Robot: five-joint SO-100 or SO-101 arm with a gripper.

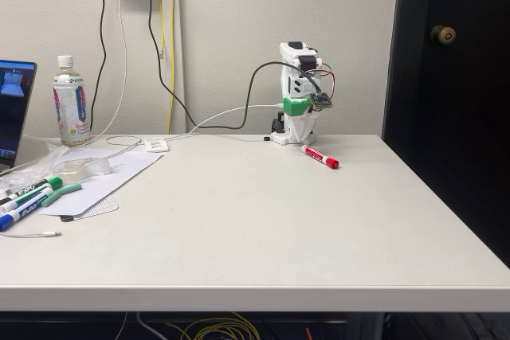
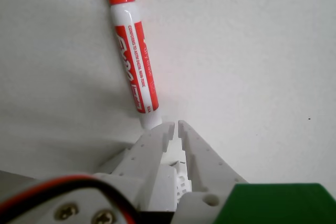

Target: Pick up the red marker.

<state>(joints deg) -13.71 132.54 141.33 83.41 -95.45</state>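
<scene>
Folded low at the far side of the table, the gripper [image 1: 280, 127] sits tucked under the white and green arm [image 1: 298, 93] in the fixed view, and from here we cannot tell how its jaws stand. We see the red marker [image 1: 319, 157] lying flat on the white table [image 1: 263, 220] just in front and to the right of the arm's base, close to it but apart, its length running diagonally toward the right. A black cable [image 1: 239, 113] and a white cable [image 1: 227, 115] trail from the arm toward the wall. At the left edge of this view we find a plastic bottle [image 1: 70, 101] standing upright, a laptop screen [image 1: 14, 109] beside it, and a cluster of green-capped markers [image 1: 44, 189] and a blue-capped marker [image 1: 16, 216] lying on a sheet of white paper [image 1: 111, 177]. A dark door [image 1: 454, 101] fills the right side

From the wrist view we look down past the gripper [image 2: 176, 124], whose two white fingers [image 2: 152, 150] are pressed nearly together with just a thin slit between the tips, pinching nothing. We see the red marker [image 2: 131, 51] lying on the table [image 2: 252, 66] ahead of the tips, its white butt end just beside the left fingertip, the labelled barrel running up and slightly left, and the red cap reaching the top edge
</scene>
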